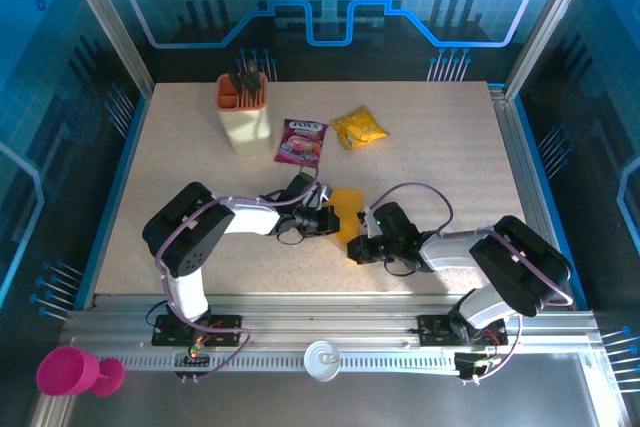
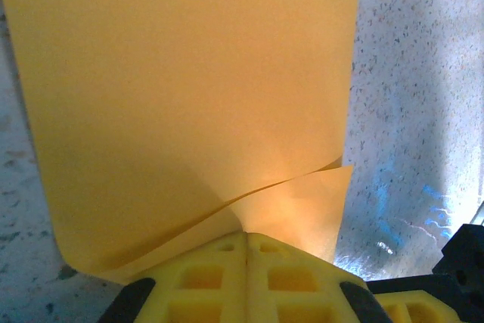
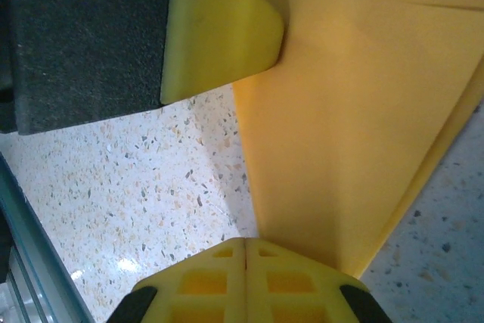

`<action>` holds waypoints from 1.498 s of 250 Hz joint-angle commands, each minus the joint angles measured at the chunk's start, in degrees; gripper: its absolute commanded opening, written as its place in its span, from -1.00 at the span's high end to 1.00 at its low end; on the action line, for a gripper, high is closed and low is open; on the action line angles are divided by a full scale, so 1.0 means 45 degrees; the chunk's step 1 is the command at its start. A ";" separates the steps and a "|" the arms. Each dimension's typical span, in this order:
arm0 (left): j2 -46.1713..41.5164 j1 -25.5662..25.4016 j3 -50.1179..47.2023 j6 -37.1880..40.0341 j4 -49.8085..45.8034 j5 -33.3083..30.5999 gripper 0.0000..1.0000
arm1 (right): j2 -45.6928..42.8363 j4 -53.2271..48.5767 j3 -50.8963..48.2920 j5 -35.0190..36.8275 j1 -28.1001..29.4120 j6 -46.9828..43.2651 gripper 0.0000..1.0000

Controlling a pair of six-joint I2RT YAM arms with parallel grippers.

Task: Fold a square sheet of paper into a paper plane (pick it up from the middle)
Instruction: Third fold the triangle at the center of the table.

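Observation:
The square sheet of paper (image 1: 347, 209) is orange-yellow, folded over on itself, and held just above the table between both arms. My left gripper (image 1: 335, 219) is shut on its left edge. In the left wrist view the two paper (image 2: 189, 73) layers curl apart right above the closed left gripper (image 2: 246, 234). My right gripper (image 1: 357, 247) is shut at the sheet's near corner. In the right wrist view the folded paper (image 3: 340, 126) runs down to the closed right gripper (image 3: 246, 241), and a yellow fingertip (image 3: 219, 28) of the left gripper touches the paper's far edge.
At the back of the speckled table (image 1: 450, 147) stand a beige holder (image 1: 244, 112), a purple printed packet (image 1: 302, 139) and a crinkled yellow snack packet (image 1: 359, 127). A pink cup (image 1: 70, 372) and a white round lid (image 1: 322, 359) sit by the front rail.

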 commanded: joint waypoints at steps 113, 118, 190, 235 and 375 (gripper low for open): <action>0.0822 0.0506 -0.0077 -0.0016 -0.1528 -0.1615 1.00 | -0.1510 -0.6323 -0.0631 0.1253 0.1332 0.0191 1.00; 0.0825 0.0529 -0.0073 -0.0004 -0.1532 -0.1620 1.00 | -0.1531 -0.6322 -0.0630 0.1252 0.1330 0.0210 1.00; 0.0202 0.0617 -0.1172 -0.2121 -0.0903 -0.2684 1.00 | -0.3173 -0.7366 0.0434 0.0367 -0.0386 -0.0580 1.00; -0.0572 -0.0235 -0.1843 -0.3972 -0.0640 -0.4019 1.00 | -0.3307 -0.7921 0.2326 -0.0179 -0.1323 -0.1233 0.99; -0.0765 -0.0837 -0.1559 -0.4304 -0.0594 -0.4590 1.00 | 0.1378 -0.4210 0.3792 -0.0757 -0.1379 -0.0551 1.00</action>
